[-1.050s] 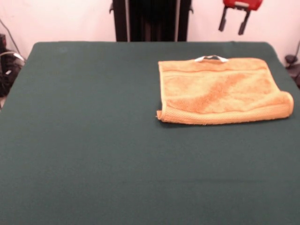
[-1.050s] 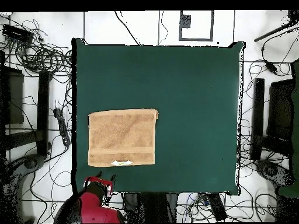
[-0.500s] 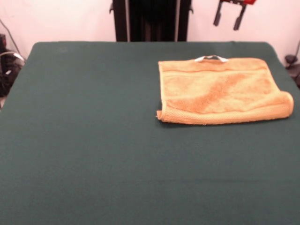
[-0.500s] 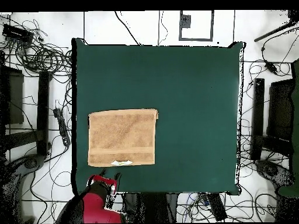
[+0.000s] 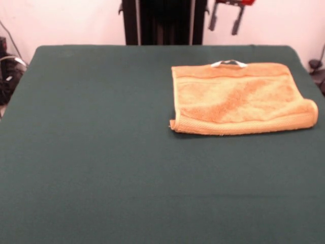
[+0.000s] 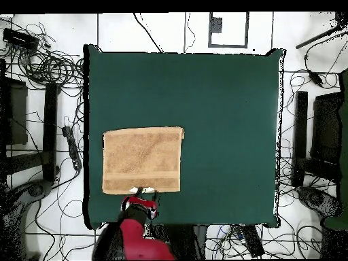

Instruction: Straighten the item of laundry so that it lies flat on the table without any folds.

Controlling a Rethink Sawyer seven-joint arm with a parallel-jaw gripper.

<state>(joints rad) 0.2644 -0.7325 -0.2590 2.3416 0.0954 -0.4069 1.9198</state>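
The red-and-black gripper (image 5: 225, 22) is hanging with its jaws parted and empty — it has slid sideways along the table's far edge, toward the small orange-tan terry towel (image 5: 238, 98). The towel is lying at about two o'clock on the dark green cloth-covered table (image 5: 101, 152), its near edge still doubled over, so flattening remains.

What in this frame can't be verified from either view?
- Towel: its near edge looks rolled in the front view; what lies under the roll is hidden by the towel itself.
- White tag: too small to read in both views.
- Gripper: front view's top edge cuts it off above the fingers.
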